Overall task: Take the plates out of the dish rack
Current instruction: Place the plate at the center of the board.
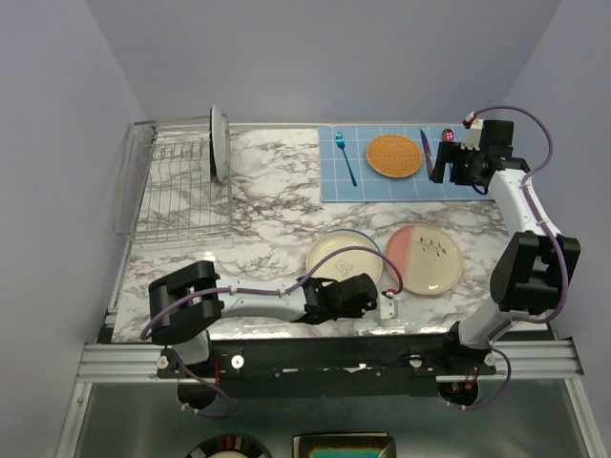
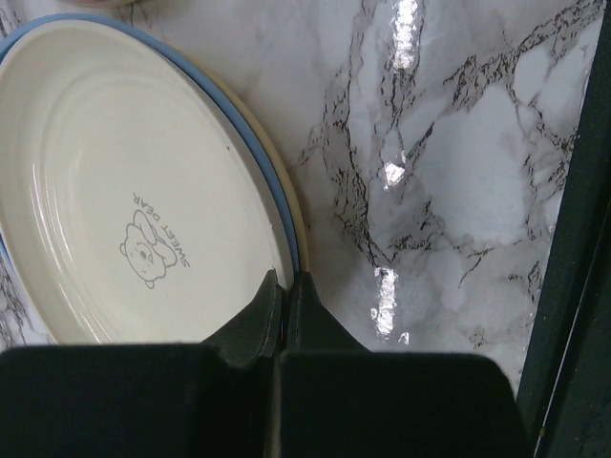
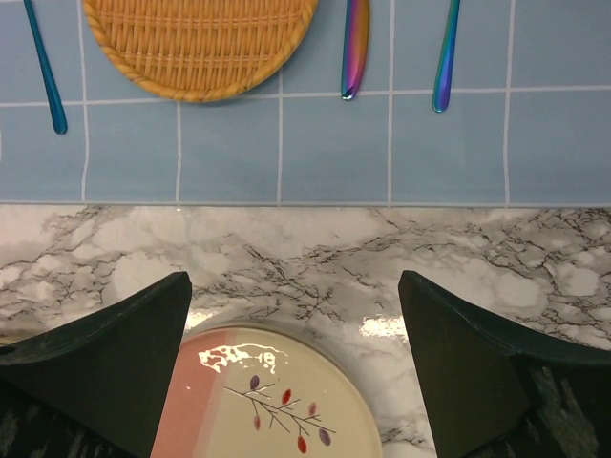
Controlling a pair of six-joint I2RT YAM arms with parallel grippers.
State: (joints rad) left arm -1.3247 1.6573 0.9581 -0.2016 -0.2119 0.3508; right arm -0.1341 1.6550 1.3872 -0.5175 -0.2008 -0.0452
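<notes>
at the far left of the marble table (image 1: pixel 277 191), in the top view, the dish rack (image 1: pixel 172 186) is sitting with one plate (image 1: pixel 219 143) standing on edge at its right end. three more plates are near the front of the table: a cream plate (image 1: pixel 342 256) over a blue-rimmed one and, just to their right, a pink and cream plate (image 1: pixel 425 258). the left gripper (image 1: pixel 377 289) is holding the cream plate low by its near edge. the right gripper (image 1: pixel 441 167) is hanging over the right side of the blue mat (image 1: pixel 382 191), where a woven disc (image 1: pixel 394 156) is lying between pieces of cutlery.

in the left wrist view, the left gripper's fingers (image 2: pixel 258 320) are closed on the cream plate's rim, holding it. a small bear print is showing on the plate, and the blue rim of the plate under it is showing along its edge.

in the right wrist view, the right gripper's fingers (image 3: pixel 115 353) are spreading wide and holding nothing, and between them the twig-patterned pink and cream plate (image 3: pixel 286 401) is lying on the marble, near the mat's edge.
</notes>
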